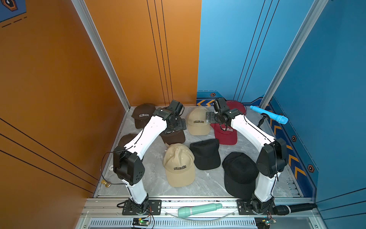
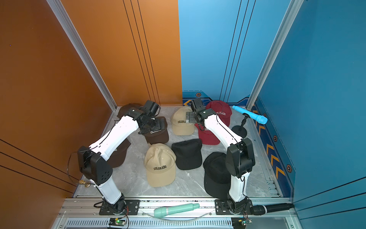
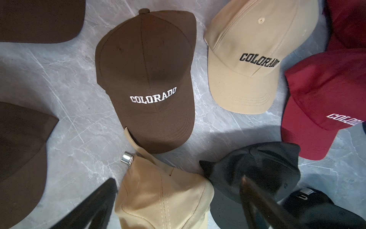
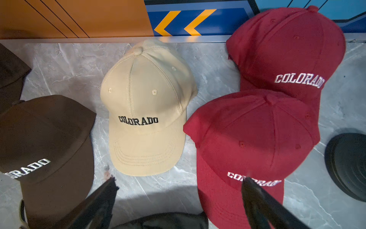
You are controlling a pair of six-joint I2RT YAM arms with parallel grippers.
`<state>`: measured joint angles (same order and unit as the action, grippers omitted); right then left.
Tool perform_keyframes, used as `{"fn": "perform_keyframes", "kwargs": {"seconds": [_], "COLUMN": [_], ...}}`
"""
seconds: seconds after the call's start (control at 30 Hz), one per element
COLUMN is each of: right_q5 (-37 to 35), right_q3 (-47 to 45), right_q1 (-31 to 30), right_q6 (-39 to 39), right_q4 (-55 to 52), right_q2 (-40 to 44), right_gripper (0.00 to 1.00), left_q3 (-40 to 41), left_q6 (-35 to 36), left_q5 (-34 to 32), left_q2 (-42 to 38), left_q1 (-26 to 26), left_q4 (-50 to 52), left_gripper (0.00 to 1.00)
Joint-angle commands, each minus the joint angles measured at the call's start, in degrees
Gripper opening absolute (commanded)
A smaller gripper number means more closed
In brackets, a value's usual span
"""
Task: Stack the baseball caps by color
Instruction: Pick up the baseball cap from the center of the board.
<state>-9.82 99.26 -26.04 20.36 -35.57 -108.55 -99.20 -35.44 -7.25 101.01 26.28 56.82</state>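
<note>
We locate nine caps spread over the marble table point(image 1: 208, 184).

- Black: the near black cap point(image 1: 237, 174) lies at 5 o'clock and the centre black cap point(image 1: 206, 154) at mid-table.
- Beige: the near beige cap point(image 1: 178, 164) lies at 6 o'clock and the far beige cap point(image 1: 198, 121) at 12 o'clock.
- Red: the front red cap point(image 1: 225, 136) overlaps the rear red cap point(image 2: 219, 113) at 1 o'clock.
- Brown: the far brown cap point(image 1: 142, 115) lies at 11 o'clock, the middle brown cap point(image 1: 174, 136) near 10 o'clock, and the side brown cap point(image 1: 126, 138) at 9 o'clock.

The left gripper point(image 3: 178, 179) hovers above the middle brown cap, jaws wide and empty. The right gripper point(image 4: 179, 179) hangs between the far beige cap and the front red cap, jaws also wide and empty.
</note>
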Motion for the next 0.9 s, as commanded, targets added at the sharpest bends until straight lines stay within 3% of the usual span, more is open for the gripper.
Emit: {"fn": "perform_keyframes", "kwargs": {"seconds": [0.0, 0.43, 0.87], "right_q5": [0.8, 1.5, 1.0], "right_q3": [2.8, 8.7, 10.5], "right_q1": [-0.1, -0.1, -0.1], "right_q6": [-1.3, -1.4, -2.5], "right_q4": [-0.8, -0.2, -2.7], "right_q2": [-2.0, -6.7, -7.3], "right_gripper": [1.00, 1.00, 1.00], "left_q3": [-1.8, -4.5, -7.8], "left_q6": [-0.2, 1.1, 1.6], "left_q5": [0.6, 0.2, 0.2], "left_q2": [1.7, 3.5, 6.3], "left_q1": [-0.1, -1.8, -6.8], "left_q4": [-0.9, -1.2, -1.2], "left_gripper": [0.98, 0.98, 0.98]}}
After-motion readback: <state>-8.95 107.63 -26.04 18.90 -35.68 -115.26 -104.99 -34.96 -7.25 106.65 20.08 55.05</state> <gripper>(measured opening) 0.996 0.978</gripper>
